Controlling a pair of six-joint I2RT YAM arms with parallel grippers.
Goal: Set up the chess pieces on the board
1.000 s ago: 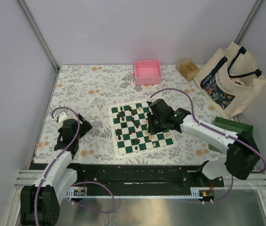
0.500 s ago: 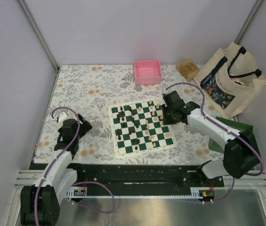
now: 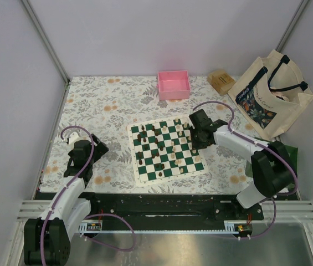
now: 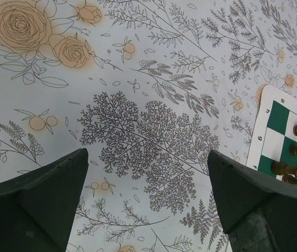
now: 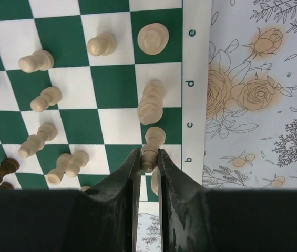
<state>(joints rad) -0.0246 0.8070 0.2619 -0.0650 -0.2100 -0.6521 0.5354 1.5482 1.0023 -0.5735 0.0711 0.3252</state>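
Right gripper was narrow, its fingers clamped on one cream piece near its top. The held piece sat over the board's edge column, next to border letters b and c. Whether its base touched the square could not be told. Other cream pieces stood on nearby squares. Top view put this gripper at the board's right edge, about midway along it. Dark pieces were mostly on the left half. Left gripper was wide open and empty, over the floral cloth left of the board.
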